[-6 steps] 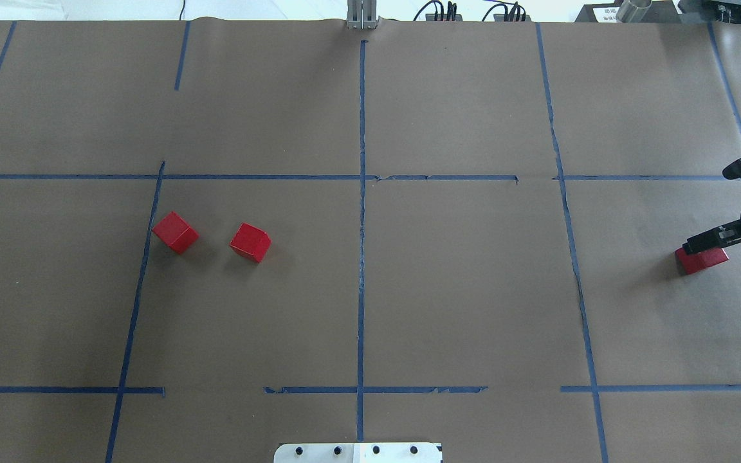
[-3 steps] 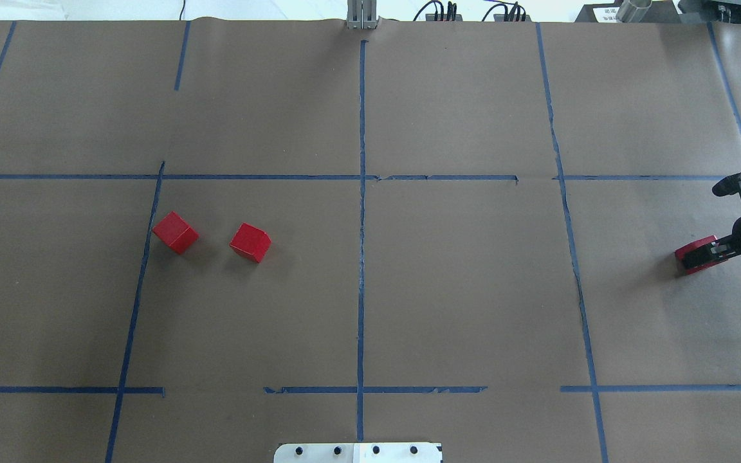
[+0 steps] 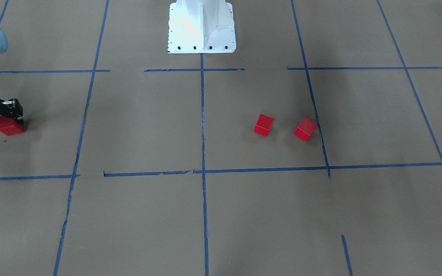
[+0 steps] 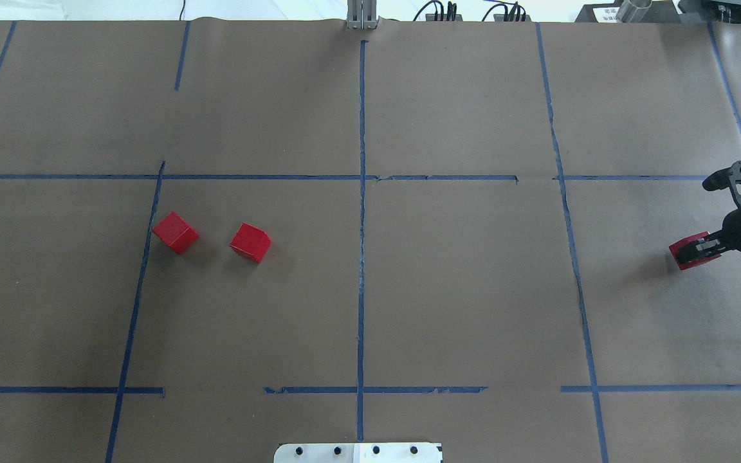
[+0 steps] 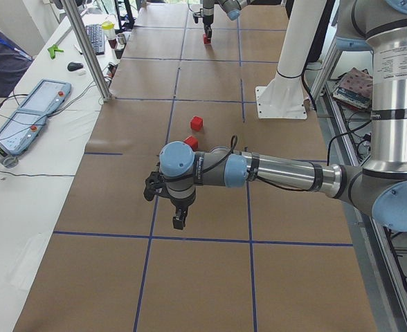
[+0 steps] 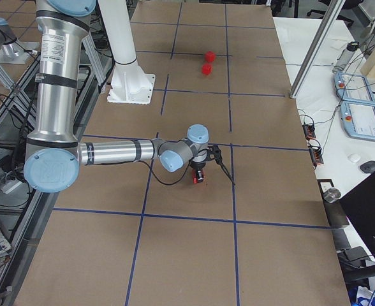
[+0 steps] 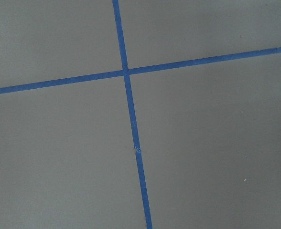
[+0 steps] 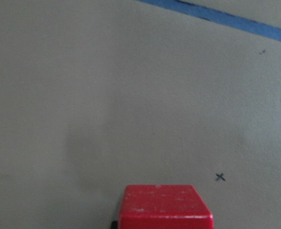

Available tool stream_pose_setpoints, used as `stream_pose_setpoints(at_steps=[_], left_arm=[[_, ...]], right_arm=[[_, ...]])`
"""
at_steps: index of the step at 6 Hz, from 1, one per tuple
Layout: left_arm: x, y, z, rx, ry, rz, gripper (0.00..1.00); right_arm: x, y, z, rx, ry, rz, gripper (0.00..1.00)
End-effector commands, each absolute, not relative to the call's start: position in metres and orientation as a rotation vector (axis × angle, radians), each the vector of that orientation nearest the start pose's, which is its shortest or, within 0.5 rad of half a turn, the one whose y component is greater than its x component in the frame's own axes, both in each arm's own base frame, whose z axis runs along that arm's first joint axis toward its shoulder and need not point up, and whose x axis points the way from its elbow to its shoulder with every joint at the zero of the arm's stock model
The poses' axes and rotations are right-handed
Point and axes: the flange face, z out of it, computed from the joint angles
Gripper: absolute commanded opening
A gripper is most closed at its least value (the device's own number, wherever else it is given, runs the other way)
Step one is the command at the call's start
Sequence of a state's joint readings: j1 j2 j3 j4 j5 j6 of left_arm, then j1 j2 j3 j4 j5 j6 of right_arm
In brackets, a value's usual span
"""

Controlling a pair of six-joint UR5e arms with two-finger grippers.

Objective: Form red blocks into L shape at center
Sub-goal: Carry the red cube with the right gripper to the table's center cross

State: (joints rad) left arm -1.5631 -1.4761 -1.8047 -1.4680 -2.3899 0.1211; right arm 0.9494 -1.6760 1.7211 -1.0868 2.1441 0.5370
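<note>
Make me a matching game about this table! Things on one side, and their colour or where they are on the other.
1. robot base
2. tape lines
3. lone red block
4. two loose red blocks

A. blue
B. in the right claw
C. white
D. side by side, not touching

Pairs: 1-C, 2-A, 3-B, 4-D

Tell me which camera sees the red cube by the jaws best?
Right wrist-mounted: the small matte red cube is big and close. Front-facing and overhead show it small, partly hidden by jaws; the side views, a speck.
</note>
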Motion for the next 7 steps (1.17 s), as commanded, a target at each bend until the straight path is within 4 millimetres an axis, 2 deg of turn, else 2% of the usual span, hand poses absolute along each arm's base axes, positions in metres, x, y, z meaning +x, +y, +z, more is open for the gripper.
stream_pose_setpoints(at_steps=[1, 2, 3, 4, 5, 6, 7], left_arm=[[-0.057, -0.451, 0.594, 0.084, 0.816, 0.138, 1.0], [-0.057, -0.451, 0.595, 0.082, 0.816, 0.136, 1.0], [-0.056, -0.451, 0.594, 0.081, 0.818, 0.137, 1.0], [-0.056, -0.451, 0.594, 0.081, 0.818, 0.137, 1.0], [-0.056, -0.451, 0.594, 0.081, 0.818, 0.136, 1.0], [-0.056, -0.451, 0.594, 0.082, 0.818, 0.136, 1.0], [-0.056, -0.451, 0.593, 0.084, 0.818, 0.137, 1.0]], right_arm=[[-0.254, -0.474, 0.463, 0.099, -0.752, -0.212, 0.05], [-0.305, -0.483, 0.405, 0.088, -0.778, -0.221, 0.04], [-0.36, -0.472, 0.357, 0.079, -0.814, -0.175, 0.03], [-0.407, -0.457, 0.316, 0.089, -0.832, -0.133, 0.03], [-0.463, -0.457, 0.279, 0.047, -0.853, -0.064, 0.03], [-0.533, -0.457, 0.243, 0.035, -0.832, 0.015, 0.03], [-0.587, -0.447, 0.215, 0.006, -0.82, 0.077, 0.03]])
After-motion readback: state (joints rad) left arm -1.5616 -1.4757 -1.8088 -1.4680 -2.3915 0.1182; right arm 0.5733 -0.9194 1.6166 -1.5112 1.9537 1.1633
